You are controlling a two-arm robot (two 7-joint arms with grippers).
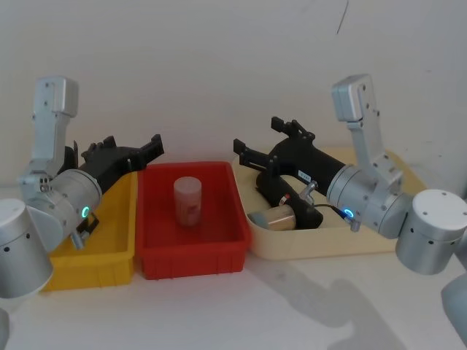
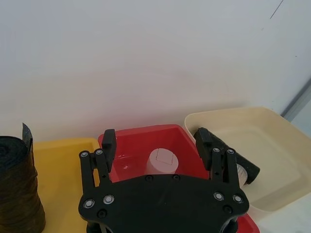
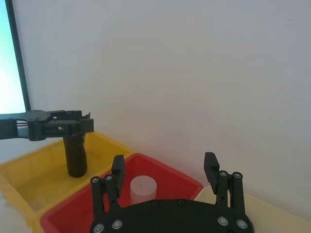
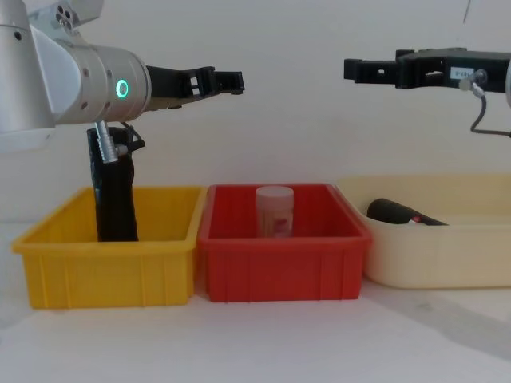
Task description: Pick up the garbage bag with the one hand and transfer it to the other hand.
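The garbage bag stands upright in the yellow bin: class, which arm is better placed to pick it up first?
Left. The left gripper, open, hovers near the yellow bin where the garbage bag stands. The right gripper hangs over the cream tray, beyond the red bin.

The garbage bag (image 4: 114, 199) stands in the yellow bin (image 4: 104, 263), and the bin's front wall hides its bottom. The left arm covers its top in the chest view. In the left wrist view the picture's edge cuts off one side of the roll (image 2: 17, 187). In the cream tray (image 4: 439, 255) lies a dark thing (image 4: 397, 213); the tray wall hides part of it in the chest view, but the head view shows its long black shape.
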